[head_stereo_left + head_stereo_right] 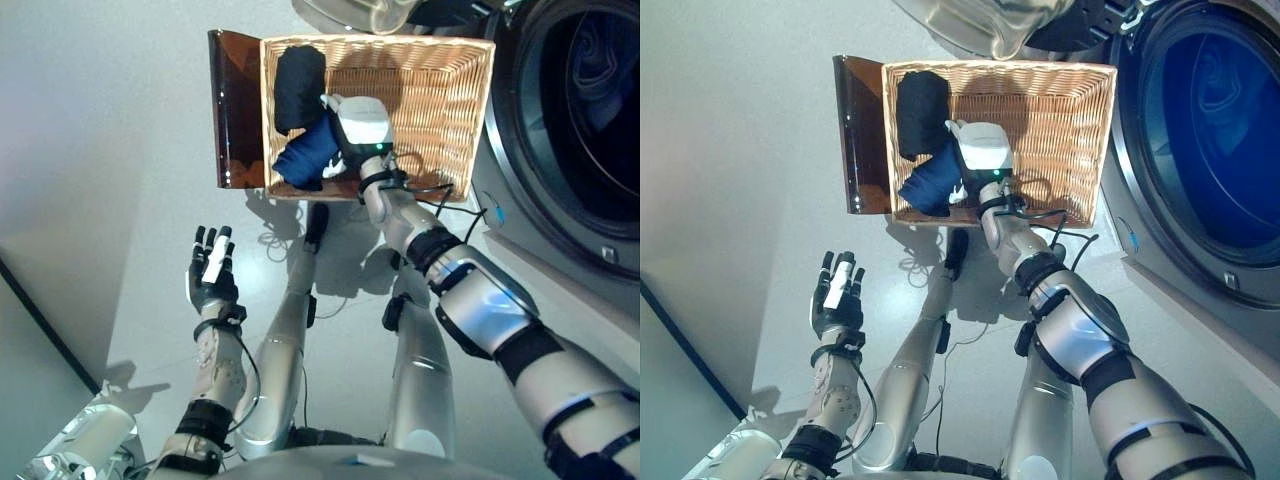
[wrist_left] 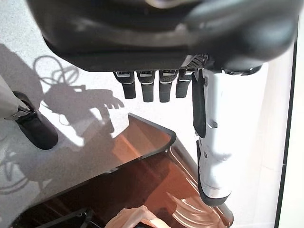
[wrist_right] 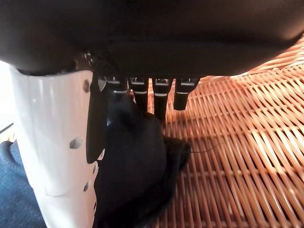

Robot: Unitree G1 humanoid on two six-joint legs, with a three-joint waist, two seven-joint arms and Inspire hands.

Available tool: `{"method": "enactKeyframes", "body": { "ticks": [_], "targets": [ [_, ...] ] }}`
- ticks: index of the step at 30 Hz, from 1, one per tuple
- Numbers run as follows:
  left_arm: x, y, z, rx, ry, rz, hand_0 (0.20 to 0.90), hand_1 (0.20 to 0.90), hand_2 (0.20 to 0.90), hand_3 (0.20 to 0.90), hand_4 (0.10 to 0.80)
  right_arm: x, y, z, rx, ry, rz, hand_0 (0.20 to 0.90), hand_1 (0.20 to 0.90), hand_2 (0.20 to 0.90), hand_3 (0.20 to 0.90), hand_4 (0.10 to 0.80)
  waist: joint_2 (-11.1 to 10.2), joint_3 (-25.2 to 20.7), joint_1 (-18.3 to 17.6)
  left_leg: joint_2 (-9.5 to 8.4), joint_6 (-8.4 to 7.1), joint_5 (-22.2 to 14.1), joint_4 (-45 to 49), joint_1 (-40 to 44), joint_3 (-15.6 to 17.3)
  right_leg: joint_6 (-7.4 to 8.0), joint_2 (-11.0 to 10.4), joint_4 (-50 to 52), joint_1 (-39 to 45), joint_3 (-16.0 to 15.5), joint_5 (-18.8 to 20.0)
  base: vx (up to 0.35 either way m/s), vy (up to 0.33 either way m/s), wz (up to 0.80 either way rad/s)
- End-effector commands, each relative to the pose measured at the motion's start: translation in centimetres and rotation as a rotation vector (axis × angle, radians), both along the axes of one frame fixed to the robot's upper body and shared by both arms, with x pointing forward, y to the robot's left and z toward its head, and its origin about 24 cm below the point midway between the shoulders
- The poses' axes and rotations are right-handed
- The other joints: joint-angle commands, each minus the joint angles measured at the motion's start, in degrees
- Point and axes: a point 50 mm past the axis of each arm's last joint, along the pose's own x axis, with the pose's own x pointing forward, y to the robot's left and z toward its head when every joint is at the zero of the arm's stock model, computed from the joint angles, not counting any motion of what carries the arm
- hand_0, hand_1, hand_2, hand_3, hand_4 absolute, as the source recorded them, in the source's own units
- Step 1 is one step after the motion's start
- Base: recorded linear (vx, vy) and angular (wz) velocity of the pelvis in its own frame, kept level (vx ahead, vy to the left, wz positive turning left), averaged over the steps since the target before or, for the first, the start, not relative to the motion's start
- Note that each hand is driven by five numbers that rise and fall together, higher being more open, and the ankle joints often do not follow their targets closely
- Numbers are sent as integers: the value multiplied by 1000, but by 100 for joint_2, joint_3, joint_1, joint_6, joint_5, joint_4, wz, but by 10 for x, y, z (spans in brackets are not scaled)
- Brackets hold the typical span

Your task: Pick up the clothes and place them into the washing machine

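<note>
A wicker basket (image 1: 440, 110) sits on a table in front of me, beside the washing machine (image 1: 520, 190). Inside it, at its left end, lie a black cloth (image 1: 298, 85) and a blue cloth (image 1: 305, 155). My right hand (image 1: 362, 125) reaches into the basket and hovers just to the right of both cloths. In the right wrist view its fingers (image 3: 159, 97) point straight down at the black cloth (image 3: 135, 161), the white-covered thumb (image 3: 57, 142) hangs beside it, and nothing is gripped. My left hand (image 1: 212, 272) is held open over bare floor at the lower left, holding nothing.
The washing machine's round drum opening (image 1: 600, 110) gapes at the right, with its door (image 1: 350, 12) swung out above the basket. The glossy dark brown table top sticks out at the basket's left side. Grey floor stretches to the left.
</note>
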Motion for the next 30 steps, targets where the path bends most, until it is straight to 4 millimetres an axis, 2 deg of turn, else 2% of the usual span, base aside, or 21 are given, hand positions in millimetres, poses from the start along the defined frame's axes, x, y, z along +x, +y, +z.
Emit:
{"method": "enactKeyframes", "body": {
  "ticks": [1, 2, 4, 5, 6, 9, 13, 30],
  "targets": [
    [-3, 30, 29, 108, -143, 59, 900, 900, 900, 900, 800, 5, 13, 26, 29, -22, 20, 801, 801, 801, 801, 729, 83, -76, 330, -141, -278, -109, -86, -341, 129, 314, -407, 161, -214, 454, -307, 0, 0, 0],
    [-3, 28, 30, 102, -145, 57, 900, 900, 900, 900, 800, 6, 10, 28, 31, -29, 9, 527, 527, 527, 527, 533, 90, -76, 337, -137, -280, -105, -86, -373, 116, 315, -406, 169, -248, 454, -315, 0, 0, 0],
    [-3, 28, 29, 99, -144, 56, 900, 900, 900, 900, 800, 7, 7, 31, 35, -38, -3, 398, 398, 398, 398, 441, 98, -76, 338, -138, -280, -101, -86, -396, 110, 309, -408, 184, -270, 450, -324, 0, 0, 0],
    [-2, 27, 29, 94, -143, 57, 900, 900, 900, 900, 800, 8, 5, 36, 35, -54, -11, 277, 277, 277, 277, 355, 100, -76, 341, -134, -281, -78, -86, -451, 112, 300, -395, 189, -338, 453, -302, 0, 0, 0],
    [-3, 26, 28, 89, -140, 54, 900, 900, 900, 900, 800, 9, 3, 36, 32, -58, -21, 200, 200, 200, 200, 300, 105, -76, 338, -139, -280, -95, -86, -435, 119, 297, -395, 212, -332, 450, -337, 0, 0, 0],
    [-1, 25, 29, 81, -143, 58, 900, 900, 900, 900, 800, 10, -1, 48, 46, -94, -40, 200, 200, 200, 200, 300, 109, -76, 328, -125, -283, -63, -86, -509, 134, 289, -376, 226, -434, 492, -313, 0, 0, 0],
    [0, 24, 31, 78, -149, 59, 900, 900, 900, 900, 800, 11, -7, 55, 56, -128, -60, 200, 200, 200, 200, 300, 123, -76, 301, -116, -287, -54, -84, -520, 152, 292, -370, 235, -469, 510, -305, -2, 11, 3],
    [-1, 24, 30, 92, -147, 65, 900, 900, 900, 900, 800, 10, -24, 68, 107, -197, -96, 200, 200, 200, 200, 300, 111, -76, 225, -77, -294, -113, -69, -82, 331, 311, -361, 118, -55, 576, -265, 0, 1, 0]
  ]
}}
